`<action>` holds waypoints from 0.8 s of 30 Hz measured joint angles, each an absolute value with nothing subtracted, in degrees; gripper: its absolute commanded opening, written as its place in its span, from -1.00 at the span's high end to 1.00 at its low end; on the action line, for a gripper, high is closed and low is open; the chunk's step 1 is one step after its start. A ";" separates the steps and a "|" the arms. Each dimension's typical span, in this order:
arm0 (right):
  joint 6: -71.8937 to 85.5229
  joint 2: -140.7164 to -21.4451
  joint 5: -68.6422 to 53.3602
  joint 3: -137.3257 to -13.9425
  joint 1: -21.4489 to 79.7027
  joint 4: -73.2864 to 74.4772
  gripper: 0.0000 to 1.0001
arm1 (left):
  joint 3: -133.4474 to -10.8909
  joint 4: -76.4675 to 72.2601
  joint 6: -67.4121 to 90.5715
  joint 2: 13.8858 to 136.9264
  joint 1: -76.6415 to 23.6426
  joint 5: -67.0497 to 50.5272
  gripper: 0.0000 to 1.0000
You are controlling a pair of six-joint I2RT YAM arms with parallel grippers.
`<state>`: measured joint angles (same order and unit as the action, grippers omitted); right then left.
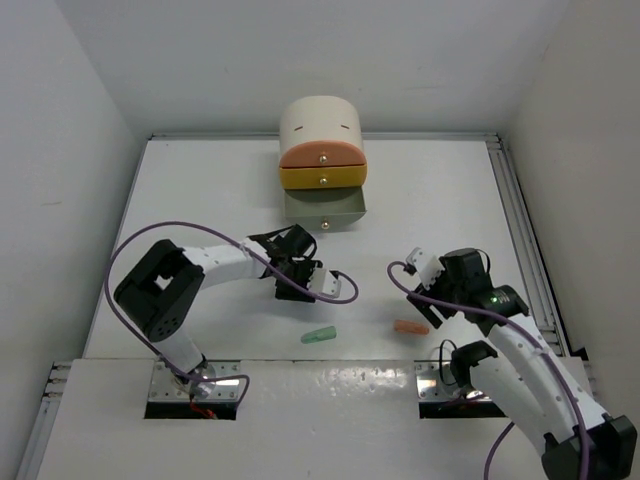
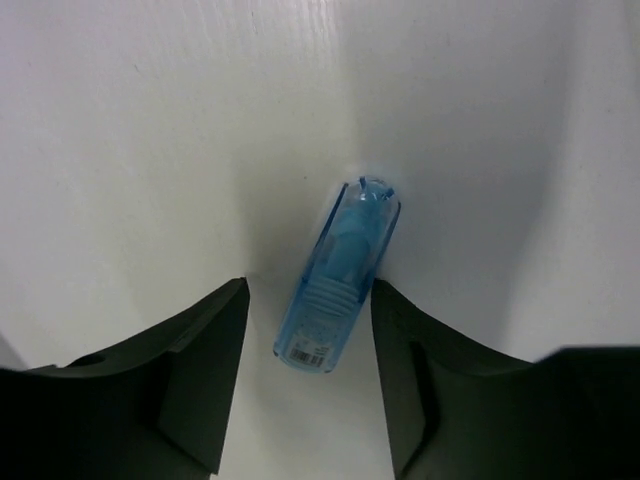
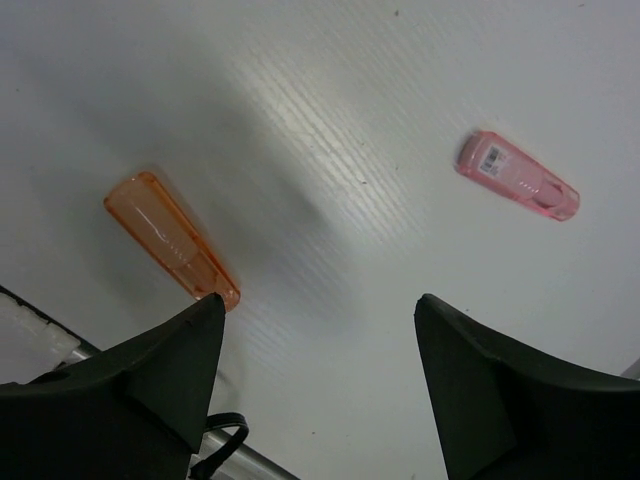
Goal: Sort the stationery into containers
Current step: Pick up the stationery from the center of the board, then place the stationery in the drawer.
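Note:
A clear blue capsule (image 2: 340, 280) lies on the white table between the fingers of my left gripper (image 2: 310, 330). The jaws stand open astride it, the right finger (image 2: 420, 360) close against its side. In the top view the left gripper (image 1: 300, 278) hides it. My right gripper (image 3: 320, 310) is open and empty above the table, also seen in the top view (image 1: 418, 268). An orange capsule (image 3: 170, 235) lies by its left finger and a pink capsule (image 3: 517, 175) farther off. The cream cabinet (image 1: 320, 122) with peach drawer (image 1: 322, 155) and orange-yellow drawer (image 1: 322, 178) stands at the back.
A grey bottom drawer (image 1: 325, 207) of the cabinet is pulled out. A green capsule (image 1: 320, 334) and the orange capsule (image 1: 411, 327) lie on the table near the front edge between the arms. Purple cables loop from both arms. White walls enclose the table.

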<state>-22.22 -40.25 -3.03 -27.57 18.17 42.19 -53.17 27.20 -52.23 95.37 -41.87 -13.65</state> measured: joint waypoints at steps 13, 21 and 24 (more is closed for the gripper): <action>-18.11 -43.42 -8.47 -27.68 12.16 43.83 -0.43 | -57.10 30.76 -49.76 93.34 -40.36 -14.06 0.68; -21.12 -48.21 -9.37 -27.68 12.53 42.06 -0.38 | -92.16 35.14 -42.19 97.32 -34.68 -10.17 0.67; -22.50 -50.63 -9.19 -27.68 12.97 41.47 -0.38 | -98.98 34.65 -41.23 101.67 -33.98 -7.68 0.65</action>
<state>-22.50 -50.63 -9.19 -27.68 12.97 41.47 -98.98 34.65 -41.23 101.67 -33.98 -7.68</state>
